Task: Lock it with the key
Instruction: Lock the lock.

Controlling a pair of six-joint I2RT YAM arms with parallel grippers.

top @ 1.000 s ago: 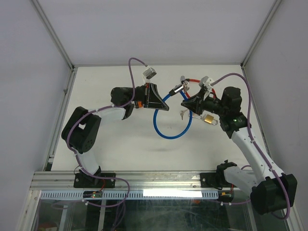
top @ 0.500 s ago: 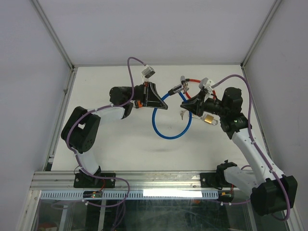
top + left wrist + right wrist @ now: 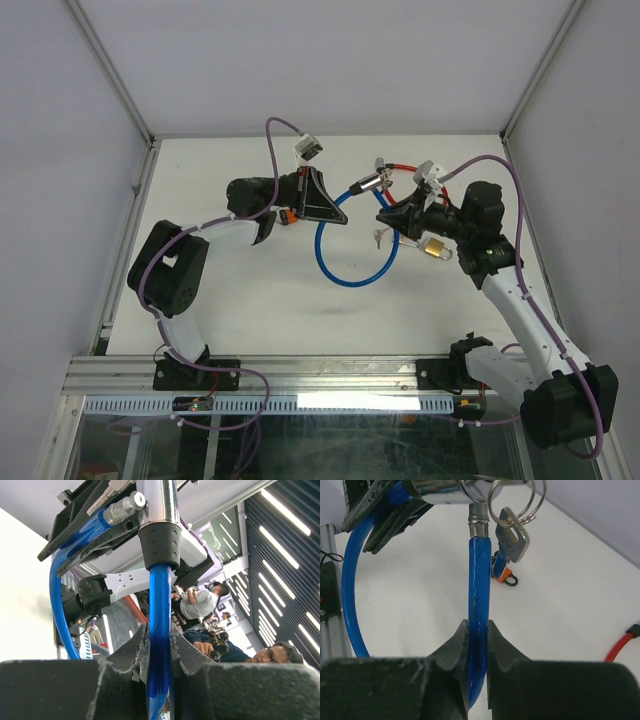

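Both grippers are clamped on the same thing: the left gripper (image 3: 338,218) has its jaws pinched on the blue plastic-sheathed cable (image 3: 338,272) just below its black rubber collar (image 3: 159,545), and the right gripper (image 3: 384,214) is closed on the cable's other end, right under the chrome lock barrel (image 3: 445,491). The cable lock hangs in the air between the two arms, its loop sagging towards the white table (image 3: 250,290). A flat silver key (image 3: 512,539) dangles from a wire key ring (image 3: 516,500) at the barrel (I cannot tell from either wrist view whether another key sits in the keyhole). My worry is that I have no free jaw to turn anything, so one side must let go; if the right one releases, the barrel's weight will likely swing down and the dangling key will spin out of reach. The smooth sheath could also slide through the pads if I pull the ends together askew, jamming the pin at the barrel mouth. A red cable (image 3: 400,168) and a brass padlock (image 3: 435,248) lie close enough to snag.
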